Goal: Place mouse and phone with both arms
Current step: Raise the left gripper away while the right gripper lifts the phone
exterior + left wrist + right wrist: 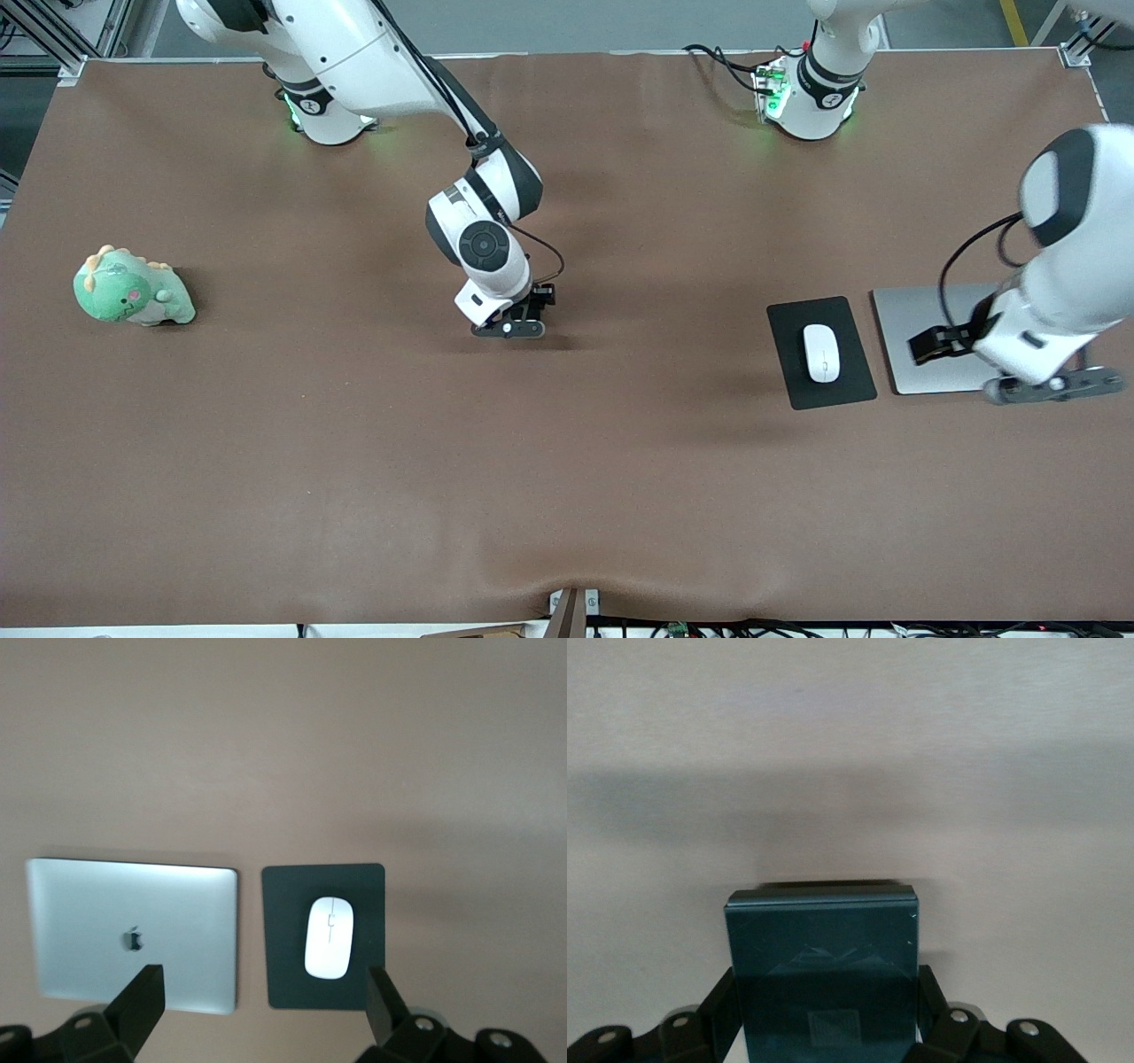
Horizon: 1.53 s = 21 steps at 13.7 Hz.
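The white mouse (821, 353) (329, 936) lies on a black mouse pad (819, 390) (283, 939) toward the left arm's end of the table. My left gripper (1054, 386) (264, 1010) hangs open and empty in the air over the edge of the laptop beside the pad. In the right wrist view the dark phone (822, 957) stands between the fingers of my right gripper (824, 1003), which is shut on its sides. That gripper (509, 329) sits low over the middle of the table, and the hand hides the phone in the front view.
A closed silver laptop (926, 337) (133, 935) lies beside the mouse pad, partly under the left arm. A green dinosaur plush (133, 291) sits toward the right arm's end of the table. Brown cloth (567, 461) covers the whole tabletop.
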Each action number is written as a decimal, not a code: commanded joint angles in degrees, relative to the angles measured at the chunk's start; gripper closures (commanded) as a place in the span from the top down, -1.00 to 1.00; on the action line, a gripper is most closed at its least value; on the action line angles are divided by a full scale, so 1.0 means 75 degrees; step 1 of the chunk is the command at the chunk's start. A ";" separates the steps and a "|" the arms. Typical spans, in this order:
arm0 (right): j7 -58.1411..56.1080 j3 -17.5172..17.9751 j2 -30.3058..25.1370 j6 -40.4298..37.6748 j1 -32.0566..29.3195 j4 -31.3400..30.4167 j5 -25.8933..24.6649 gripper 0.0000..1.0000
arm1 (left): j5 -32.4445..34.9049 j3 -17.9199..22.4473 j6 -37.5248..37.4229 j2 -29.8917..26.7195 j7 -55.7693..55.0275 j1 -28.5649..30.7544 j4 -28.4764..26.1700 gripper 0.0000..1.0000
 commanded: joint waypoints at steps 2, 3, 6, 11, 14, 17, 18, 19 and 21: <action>-0.0083 0.0053 -0.0844 -0.1206 -0.0430 -0.0086 0.0059 -1.00 | -0.0092 0.0041 -0.0507 -0.0571 0.0138 0.0050 0.0672 1.00; -0.0083 0.0053 -0.0974 -0.1451 -0.0547 -0.0075 0.0059 -1.00 | -0.0126 0.0041 -0.0565 -0.0725 0.0127 0.0062 0.0672 1.00; -0.0188 0.0065 -0.1314 -0.1909 -0.1190 -0.0110 0.0059 -1.00 | -0.0150 0.0041 -0.0799 -0.0820 0.0127 0.0062 0.0672 1.00; -0.0725 0.0053 -0.2016 -0.2169 -0.2174 -0.0658 0.0059 -1.00 | -0.0383 0.0076 -0.1162 -0.1171 0.0126 0.0038 0.0672 1.00; -0.1884 0.0065 -0.2369 -0.2181 -0.3193 -0.1093 0.0059 -1.00 | -0.0666 0.0462 -0.1572 -0.1651 0.0138 -0.0148 0.0636 1.00; -0.2741 0.0053 -0.2381 -0.2146 -0.3839 -0.1339 0.0059 -1.00 | -0.0852 0.1093 -0.2205 -0.1979 0.0162 -0.0720 0.0636 1.00; -0.3068 0.0053 -0.2381 -0.2099 -0.4050 -0.1456 0.0059 -1.00 | -0.0958 0.1537 -0.2369 -0.2061 0.0313 -0.1118 0.0625 1.00; -0.3373 0.0053 -0.2381 -0.2110 -0.4261 -0.1504 0.0059 -1.00 | -0.1098 0.2086 -0.2510 -0.2109 0.0674 -0.1632 0.0613 1.00; -0.3621 0.0030 -0.2439 -0.2099 -0.4519 -0.1679 0.0012 -1.00 | -0.1263 0.2990 -0.2721 -0.2272 0.1075 -0.2454 0.0590 1.00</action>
